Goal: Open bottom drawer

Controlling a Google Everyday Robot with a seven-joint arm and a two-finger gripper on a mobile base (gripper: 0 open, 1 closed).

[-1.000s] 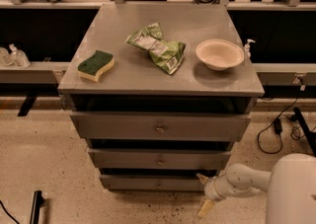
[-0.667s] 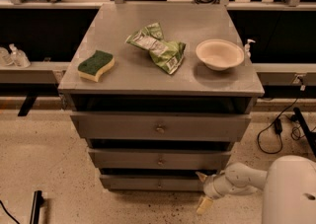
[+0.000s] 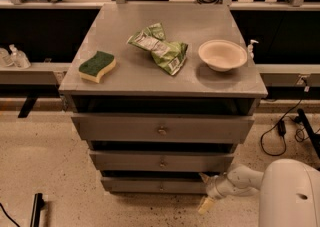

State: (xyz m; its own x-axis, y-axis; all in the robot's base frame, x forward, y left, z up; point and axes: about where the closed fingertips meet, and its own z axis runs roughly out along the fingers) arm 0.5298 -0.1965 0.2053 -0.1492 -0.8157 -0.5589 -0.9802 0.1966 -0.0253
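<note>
The bottom drawer (image 3: 150, 185) is the lowest of three grey fronts on the cabinet, with a small round knob (image 3: 161, 187) at its centre. Its front stands about level with the middle drawer (image 3: 161, 161) above it. My gripper (image 3: 205, 191) is low at the right end of the bottom drawer, reaching in from the white arm (image 3: 240, 179) at the lower right. One fingertip sits by the drawer's upper right corner and the other pale fingertip (image 3: 204, 205) hangs below near the floor. Nothing is between them.
The top drawer (image 3: 161, 128) juts out furthest. A green sponge (image 3: 97, 66), a crumpled green chip bag (image 3: 161, 47) and a white bowl (image 3: 222, 54) lie on the cabinet top (image 3: 125, 78). Cables (image 3: 278, 130) trail on the speckled floor at right. A dark bar (image 3: 36, 209) lies at lower left.
The gripper and arm have shifted slightly left toward the drawer's right end. The drawers look unchanged.
</note>
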